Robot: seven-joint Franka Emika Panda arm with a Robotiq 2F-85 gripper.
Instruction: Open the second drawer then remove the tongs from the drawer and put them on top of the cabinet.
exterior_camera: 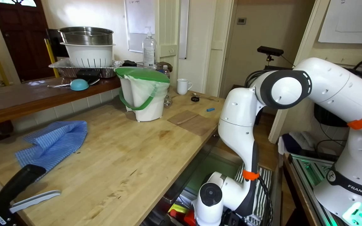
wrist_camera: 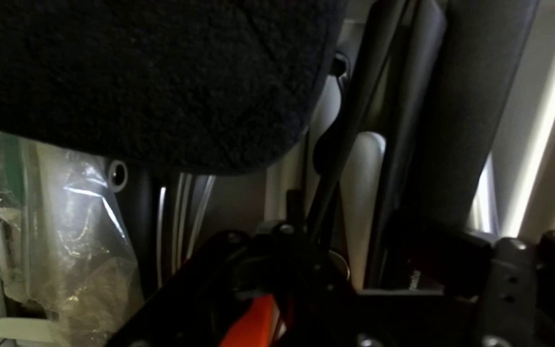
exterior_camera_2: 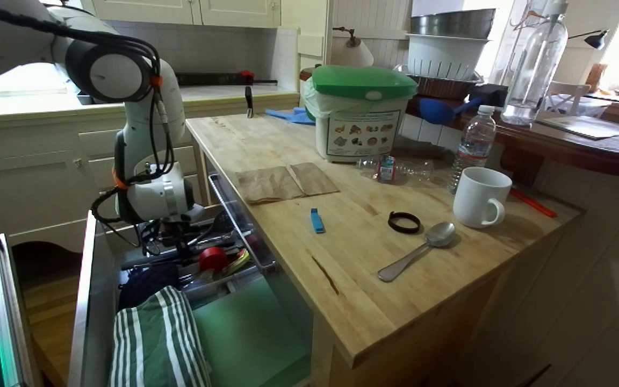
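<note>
End effector (wrist_camera: pixel 395 239) spread, tongs (wrist_camera: pixel 359 101) showing between its jaws.

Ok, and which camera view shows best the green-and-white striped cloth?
An exterior view shows the striped cloth best: large and unblocked, cut only by the bottom edge. In an exterior view where the white jointed robot arm stands in front, only parts appear. The wrist view does not show it.

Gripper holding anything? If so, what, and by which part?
Nothing, it seems: the gripper stands open in the wrist view, with dark arms, probably the tongs, seen between its jaws. Contact can't be told.
</note>
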